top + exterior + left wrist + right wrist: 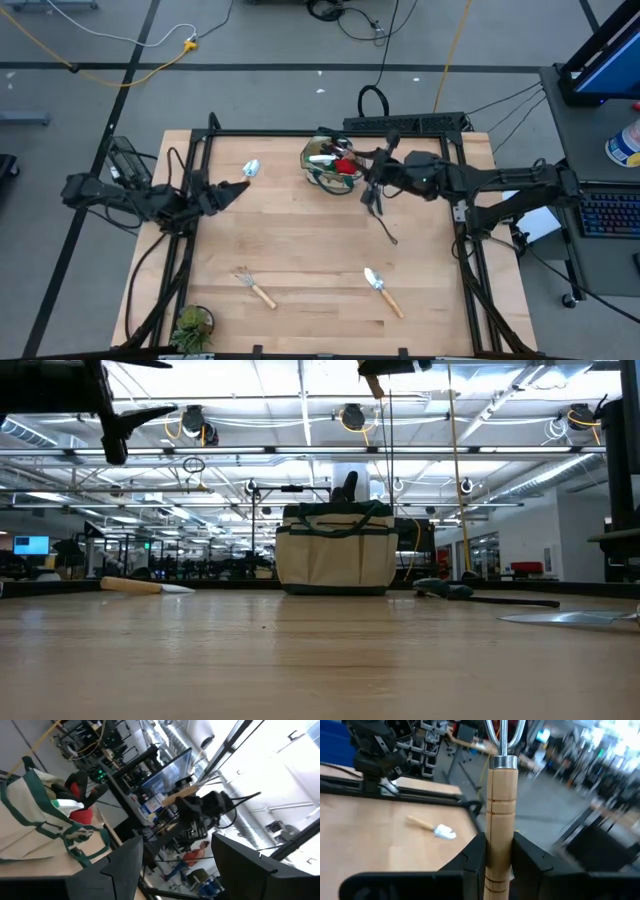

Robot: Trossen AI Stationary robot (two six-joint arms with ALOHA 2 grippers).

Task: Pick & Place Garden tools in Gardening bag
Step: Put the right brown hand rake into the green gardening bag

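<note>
High view: right end effector (374, 172) beside the Gardening bag (331, 165) at the worktop's (320, 250) far edge; two trowels (381, 291) and a rake (254, 286) lie loose; left end effector (238, 187) is wide and empty.
Low view: bag upright, no readable writing.
Left wrist view: bag holds red-and-black items.
Right wrist view: fingers (475, 854) clamp a wooden handle (500, 815).

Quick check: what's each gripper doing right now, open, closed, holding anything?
Left gripper: open, empty, raised over the left side of the worktop.
Right gripper: closed on a wooden-handled tool, next to the bag.
</note>
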